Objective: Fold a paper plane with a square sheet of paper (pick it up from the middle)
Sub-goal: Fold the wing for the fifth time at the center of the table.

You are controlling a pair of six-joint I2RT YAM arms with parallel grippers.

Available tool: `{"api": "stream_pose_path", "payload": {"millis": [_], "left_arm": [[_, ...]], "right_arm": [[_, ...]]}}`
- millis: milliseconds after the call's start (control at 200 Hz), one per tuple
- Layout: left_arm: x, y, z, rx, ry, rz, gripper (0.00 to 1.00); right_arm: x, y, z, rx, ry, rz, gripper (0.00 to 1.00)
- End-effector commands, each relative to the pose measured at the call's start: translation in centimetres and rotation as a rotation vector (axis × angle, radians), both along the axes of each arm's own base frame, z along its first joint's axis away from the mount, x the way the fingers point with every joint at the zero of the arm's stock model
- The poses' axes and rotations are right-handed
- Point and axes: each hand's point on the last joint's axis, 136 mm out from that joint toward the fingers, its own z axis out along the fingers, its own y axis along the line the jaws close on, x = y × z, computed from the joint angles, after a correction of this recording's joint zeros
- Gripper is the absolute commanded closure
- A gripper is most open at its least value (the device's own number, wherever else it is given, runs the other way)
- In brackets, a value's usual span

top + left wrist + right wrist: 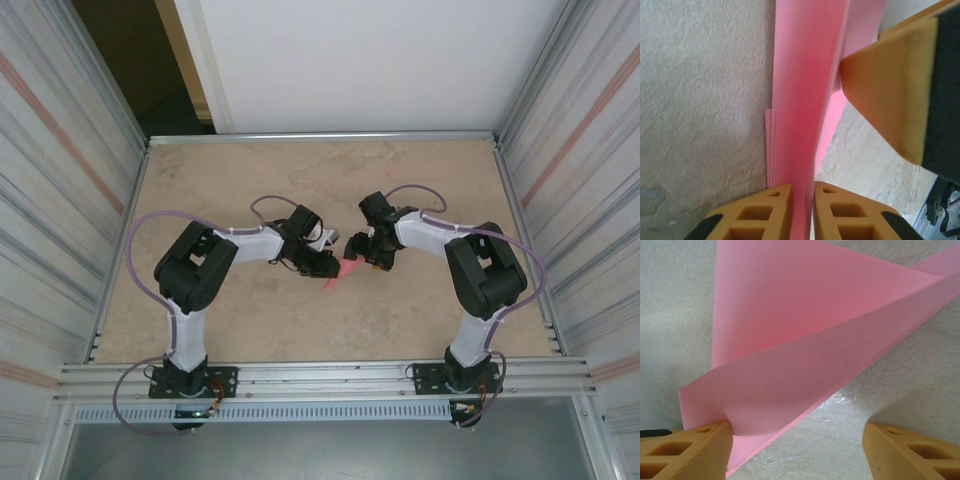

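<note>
Both arms reach in towards the middle of the beige tabletop (430,180), and the pink paper (340,272) sits between them, just above the surface, its sharp tip pointing towards the near edge. The left hand (802,192) is clenched on the paper, a folded layer standing upright and pinched thin between its two orange fingers (762,212). The right hand (796,440) is released, its fingers set wide apart. One of them (695,450) touches the paper's lower edge, while the other (910,452) stands clear over the tabletop. The creased sheet fans up and away from it.
</note>
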Motion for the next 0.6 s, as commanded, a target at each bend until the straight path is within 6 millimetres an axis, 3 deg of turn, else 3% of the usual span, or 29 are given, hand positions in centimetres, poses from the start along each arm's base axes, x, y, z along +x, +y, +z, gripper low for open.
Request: {"api": "stream_pose_path", "payload": {"millis": [0,436,596], "left_arm": [[-1.8,2.3,-3.3,0.120,0.098,0.013,0.79],[-1.9,3.2,-4.7,0.136,0.138,0.034,0.82],[-2.0,3.4,-5.1,0.153,0.155,0.040,0.82]], "right_arm": [[-1.7,-3.3,-4.9,-0.177,0.091,-0.031,0.34],[-2.4,-3.2,-7.2,-0.203,0.145,-0.012,0.33],[-1.7,-2.4,-5.6,-0.141,0.114,-0.010,0.33]]}}
